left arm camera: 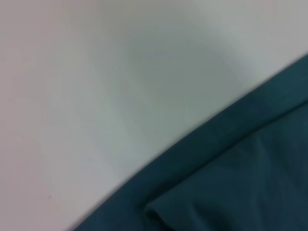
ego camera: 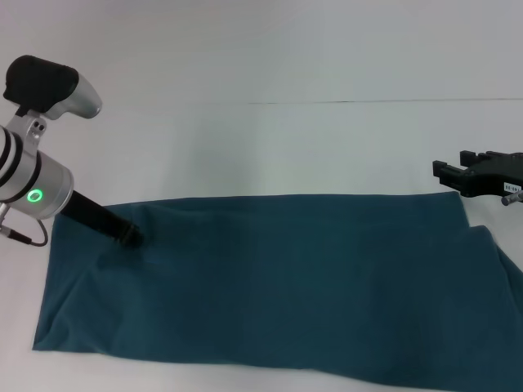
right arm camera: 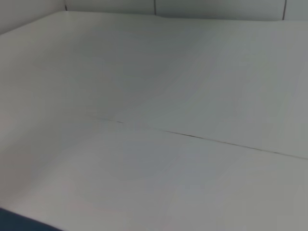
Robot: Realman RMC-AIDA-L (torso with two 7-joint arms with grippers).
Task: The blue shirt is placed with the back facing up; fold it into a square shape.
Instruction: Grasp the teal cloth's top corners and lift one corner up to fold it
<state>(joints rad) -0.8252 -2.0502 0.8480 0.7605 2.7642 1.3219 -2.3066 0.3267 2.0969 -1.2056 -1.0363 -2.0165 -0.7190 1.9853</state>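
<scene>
Fabric fold on the blue shirt (left arm camera: 231,183), left-wrist view only

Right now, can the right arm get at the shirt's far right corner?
Probably yes. The right gripper hovers just beside the blue shirt's far right corner, with only bare white table between. The left gripper is down on the shirt's opposite end.

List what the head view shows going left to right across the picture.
Left claw down on the far-left part of the blue shirt → the shirt's wide spread across the white table → right claw above the shirt's far right corner.
</scene>
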